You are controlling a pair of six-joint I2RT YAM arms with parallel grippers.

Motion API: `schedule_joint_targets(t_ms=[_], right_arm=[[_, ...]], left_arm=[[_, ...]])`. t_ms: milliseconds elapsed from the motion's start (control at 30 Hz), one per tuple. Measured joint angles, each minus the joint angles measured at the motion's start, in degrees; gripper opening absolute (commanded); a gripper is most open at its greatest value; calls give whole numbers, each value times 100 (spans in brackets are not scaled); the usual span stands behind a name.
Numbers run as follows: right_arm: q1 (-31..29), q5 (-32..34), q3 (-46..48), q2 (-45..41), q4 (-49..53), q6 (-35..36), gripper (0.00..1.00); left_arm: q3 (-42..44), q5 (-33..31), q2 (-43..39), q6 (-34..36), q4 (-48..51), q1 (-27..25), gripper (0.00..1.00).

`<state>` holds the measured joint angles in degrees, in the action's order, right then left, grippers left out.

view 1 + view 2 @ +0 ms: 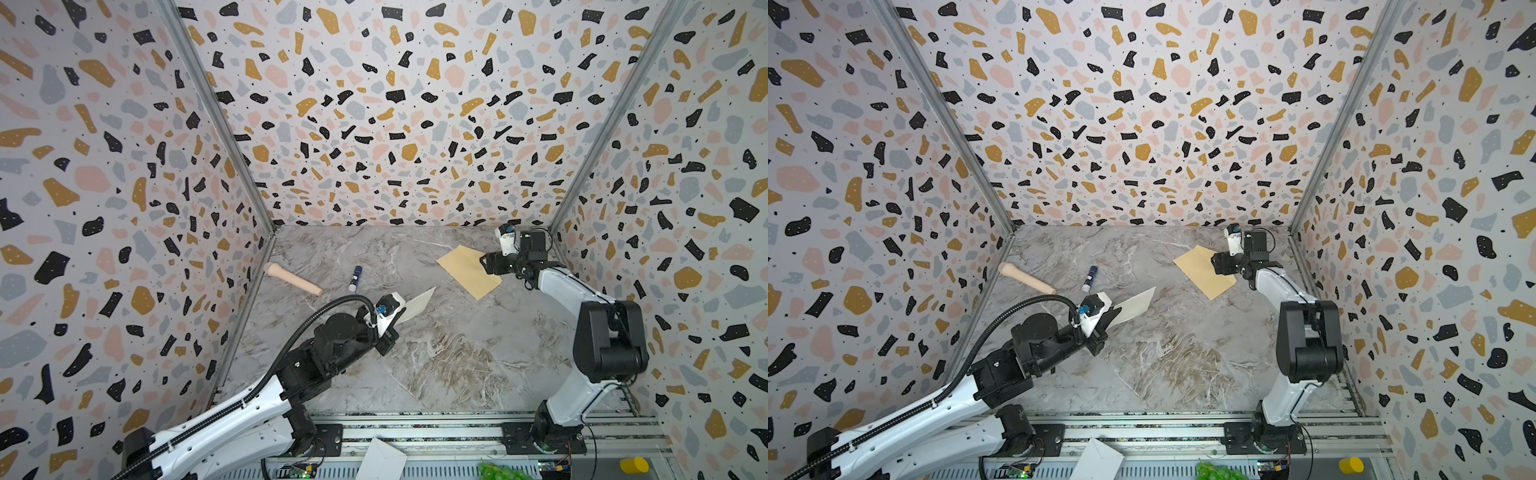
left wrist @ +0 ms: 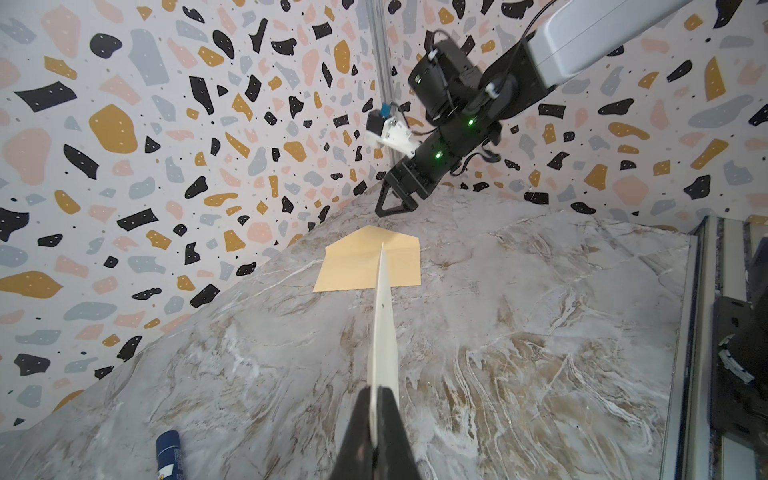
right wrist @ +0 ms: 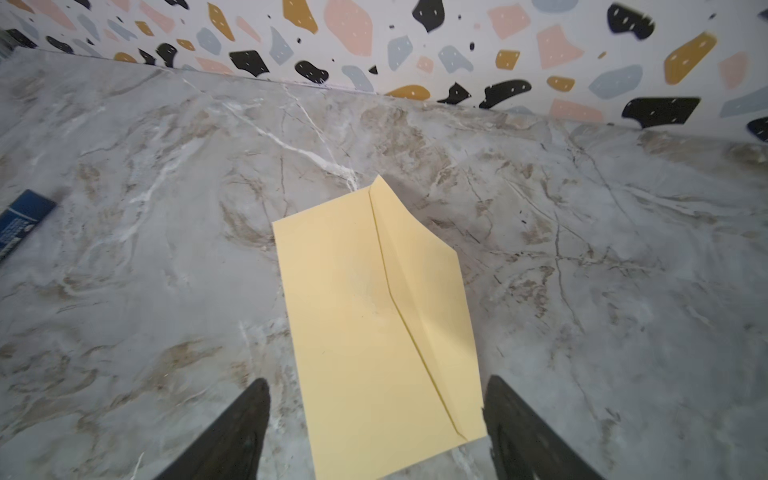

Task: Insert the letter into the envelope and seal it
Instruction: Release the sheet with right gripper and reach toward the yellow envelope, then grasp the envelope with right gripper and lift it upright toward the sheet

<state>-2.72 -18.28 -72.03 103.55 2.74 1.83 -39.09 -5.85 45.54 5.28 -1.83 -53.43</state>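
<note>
Left gripper (image 2: 377, 399) up close: jaws clamped tight on 1 edge of the letter (image 2: 383, 332). The sheet stands on edge and sticks straight out past the fingertips, lifted off the table (image 2: 519, 374). Off to the side of that gripper, the glue stick (image 1: 355, 277) lies on the marble. Just beyond it is a wooden handle (image 1: 293, 279), down by the side wall. Straight ahead of the letter's tip, and well apart from it, the envelope (image 3: 353, 311) lies flat, its flap open and spread to 1 side of the crease. At the far end, the right gripper (image 3: 377, 381) has its 2 fingers (image 3: 249, 415) wide apart, 1 on each side of the envelope's nearest short edge, gripping nothing. Those tips don't touch the table.
</note>
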Motion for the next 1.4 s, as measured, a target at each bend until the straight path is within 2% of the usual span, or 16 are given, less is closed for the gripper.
schedule_joint_targets(t_ms=[233, 467, 567, 633, 700, 867, 967, 1233, 1400], right_arm=[[332, -507, -1283, 1637, 378, 31, 75], [431, -992, -2111, 2608, 640, 66, 64], [431, -1191, -2393, 2793, 682, 20, 51], [431, -1318, -2594, 2935, 706, 4, 35], [431, -1434, -2699, 3047, 723, -37, 23], [426, -1797, -2640, 3075, 702, -227, 14], [426, -1915, -2168, 2865, 319, -535, 0], [376, -1965, 361, 1178, -1073, -1982, 0], [-22, -1698, 2041, -258, -2039, -2935, 0]], left_arm=[[22, 92, -28, -98, -2, 0, 0], [22, 184, 103, -129, -4, 0, 0], [22, 214, 179, -153, 0, 0, 0], [22, 219, 201, -170, 2, 0, 0], [22, 219, 201, -190, 0, 0, 0], [22, 214, 201, -293, -2, 0, 0], [22, 208, 214, -378, -15, 0, 0], [22, 46, 232, -905, -262, 0, 0], [22, -396, 107, -1567, -533, 0, 0]])
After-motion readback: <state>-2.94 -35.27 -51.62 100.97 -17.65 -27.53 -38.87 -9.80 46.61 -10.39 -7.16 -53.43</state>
